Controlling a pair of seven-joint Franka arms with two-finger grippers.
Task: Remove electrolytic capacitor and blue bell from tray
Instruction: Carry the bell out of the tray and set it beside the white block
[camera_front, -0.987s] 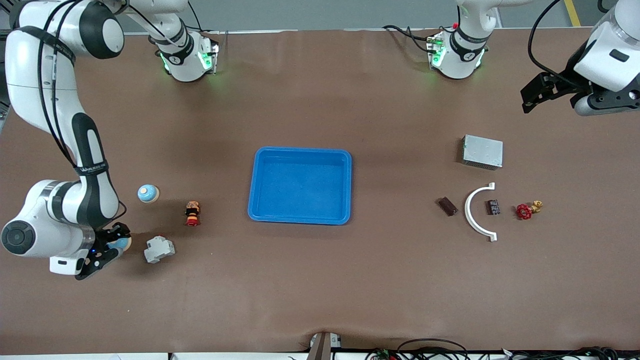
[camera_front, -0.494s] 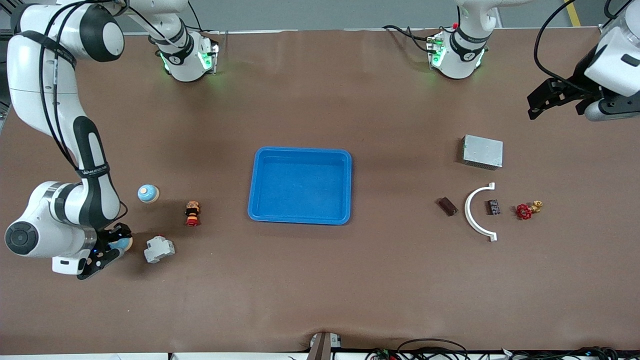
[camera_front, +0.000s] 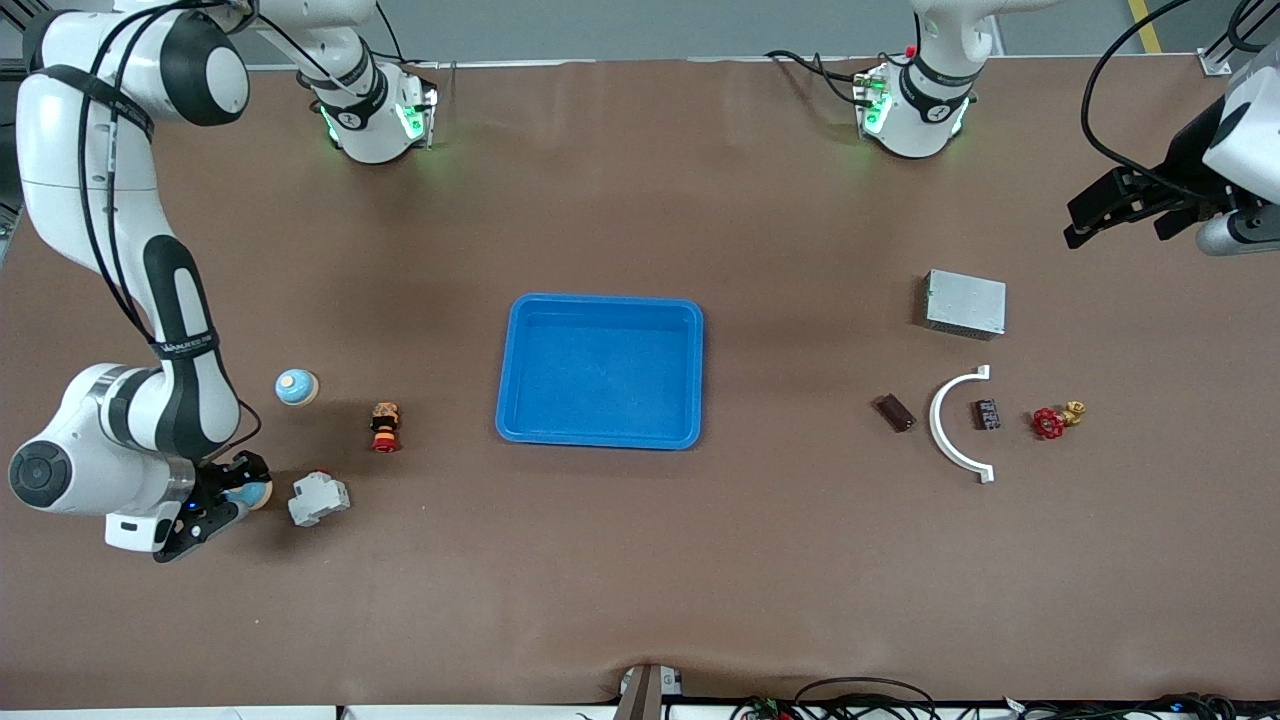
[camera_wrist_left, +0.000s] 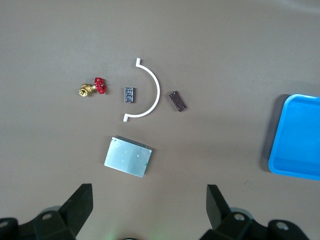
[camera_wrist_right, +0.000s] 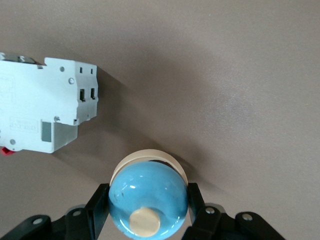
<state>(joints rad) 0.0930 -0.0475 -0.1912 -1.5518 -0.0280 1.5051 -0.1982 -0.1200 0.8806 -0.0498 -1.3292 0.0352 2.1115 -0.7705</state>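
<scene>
My right gripper (camera_front: 222, 497) is shut on a blue dome bell (camera_front: 254, 490) with a cream button, just off the table beside a grey circuit breaker (camera_front: 318, 498). In the right wrist view the bell (camera_wrist_right: 148, 195) sits between the fingers (camera_wrist_right: 98, 207), with its cream base rim showing. A second blue bell (camera_front: 296, 387) stands on the table. The capacitor, a small brown block (camera_front: 894, 412), lies beside a white arc piece (camera_front: 945, 425) and also shows in the left wrist view (camera_wrist_left: 177, 101). My left gripper (camera_front: 1090, 213) is open and empty, high over the left arm's end of the table, with fingers (camera_wrist_left: 80, 202) wide apart.
A blue tray (camera_front: 600, 303) sits mid-table. A red and black button switch (camera_front: 384, 427) stands between the tray and the bells. A silver box (camera_front: 964, 304), a small dark chip (camera_front: 985, 413) and a red-handled valve (camera_front: 1050, 422) lie around the arc piece.
My left gripper has drifted outward toward the left arm's end of the table. My right gripper, with the bell in it, has shifted slightly toward the circuit breaker.
</scene>
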